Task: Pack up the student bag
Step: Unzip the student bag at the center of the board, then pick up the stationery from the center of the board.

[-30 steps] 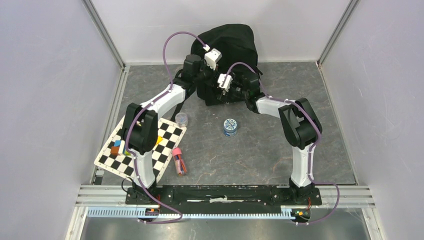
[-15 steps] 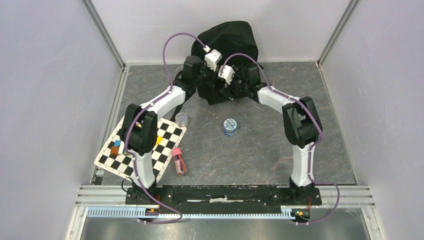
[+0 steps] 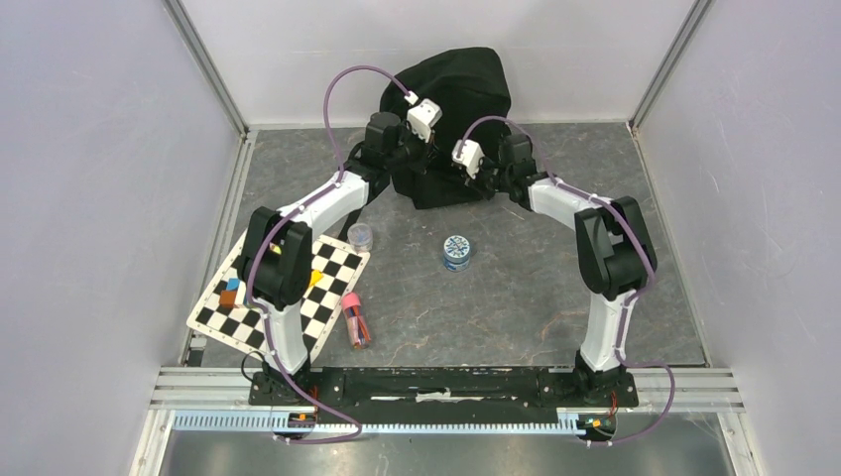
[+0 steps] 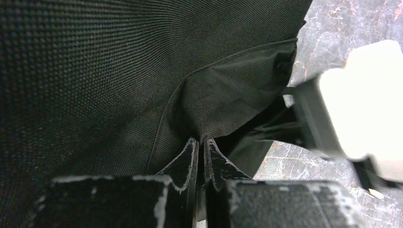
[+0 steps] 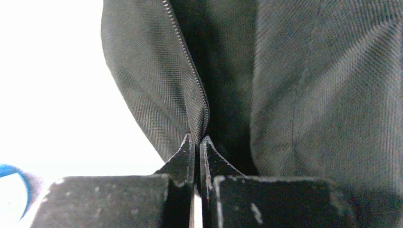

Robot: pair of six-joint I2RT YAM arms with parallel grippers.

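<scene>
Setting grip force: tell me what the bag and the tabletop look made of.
Bag: woven synthetic fabric, probably nylon or polyester, matt black; the weave shows close up and it folds softly. Tabletop: hard-looking, smooth, grey with pale veins, like stone or a stone-print laminate; I cannot tell which.

Lab: white-panelled cell (image 3: 99, 198), aluminium frame (image 3: 206, 67)

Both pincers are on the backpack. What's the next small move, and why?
Probably draw the two apart a little to spread the opening. The left pincer is shut on a fold of the backpack fabric, the right pincer is shut on its zipper edge, and the round tin lies unpacked in front.
</scene>
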